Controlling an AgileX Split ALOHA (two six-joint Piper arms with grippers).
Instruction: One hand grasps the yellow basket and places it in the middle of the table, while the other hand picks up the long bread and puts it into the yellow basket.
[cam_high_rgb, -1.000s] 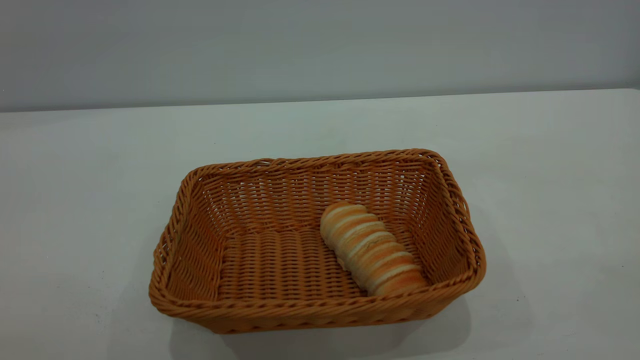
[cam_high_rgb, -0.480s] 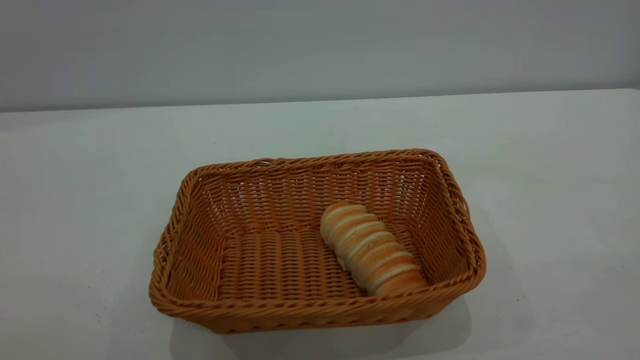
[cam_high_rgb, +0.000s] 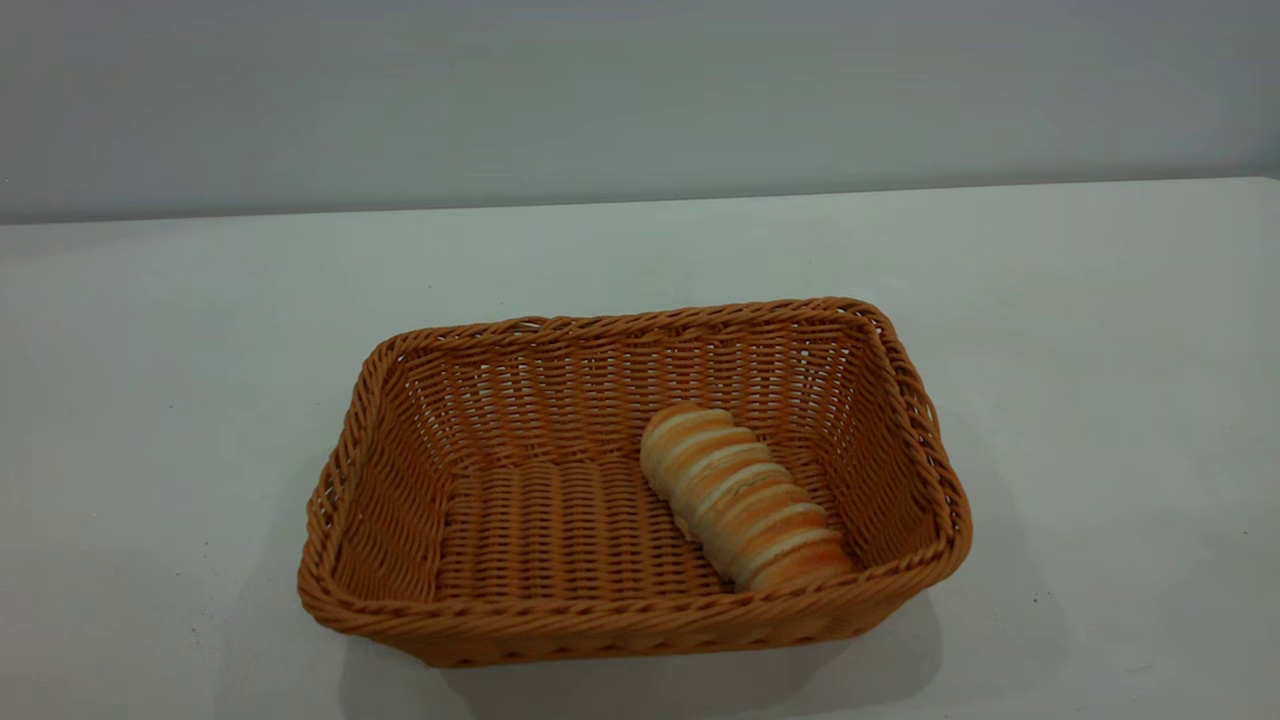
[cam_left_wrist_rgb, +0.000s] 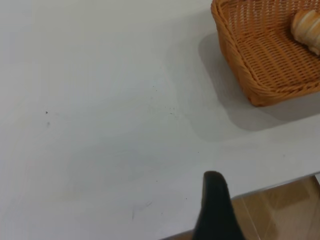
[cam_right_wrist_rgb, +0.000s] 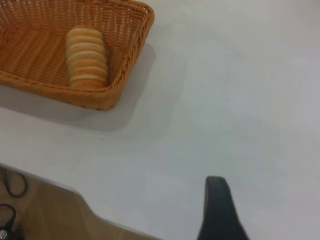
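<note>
At the table's (cam_high_rgb: 160, 330) near edge both arms are parked clear of the work: one dark finger (cam_left_wrist_rgb: 216, 210) of the left gripper and one finger (cam_right_wrist_rgb: 220, 207) of the right gripper show in their wrist views, and whether either claw is open or closed cannot be told. Farther in, the yellow basket (cam_high_rgb: 630, 625) sits about mid-table, nearer the front edge than the back, with the long bread (cam_high_rgb: 745, 497) lying inside toward its right end. Both placements look done, so no further move seems called for.
</note>
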